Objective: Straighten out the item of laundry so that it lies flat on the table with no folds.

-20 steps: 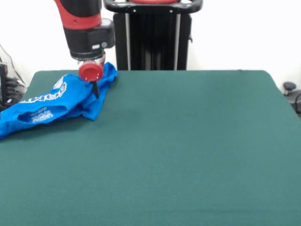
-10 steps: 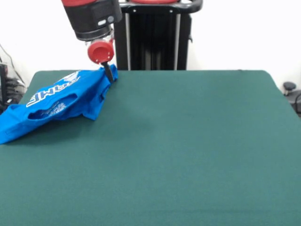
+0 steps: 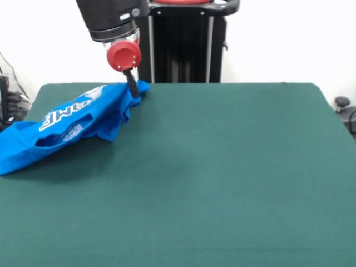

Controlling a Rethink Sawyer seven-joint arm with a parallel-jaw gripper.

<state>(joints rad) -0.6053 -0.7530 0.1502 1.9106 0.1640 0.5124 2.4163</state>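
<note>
Blue and still bunched, the bright short-sleeved T-shirt with white lettering [image 3: 72, 119] is lying in a crumpled heap at the picture's left on the large dark green felt-covered table [image 3: 222, 178], its lower end trailing to the table's left edge. The red and black arm's gripper [image 3: 133, 89], hanging below a round red disc, is pinching the shirt's upper right corner, which is being held taut and well above the table and still rising. The dark fingers [image 3: 132, 84] are looking closed on that fold of cloth, though the tips are partly hidden in it.

By my reading, the step in hand is a lift: one corner is gripped and the garment is being pulled out of its heap. The shirt is far from flat, with a sleeve or hem folded over the print and only part of the lettering showing.

The next move is likely calling for a low, steady pull toward the picture's right, into the bare green felt, so the trailing cloth slides open rather than lifting.

Room is generous to the right and toward the near side. Room is tight at the far edge and at the left edge, where the shirt's tail is already reaching the border and could be slipping off.
</note>
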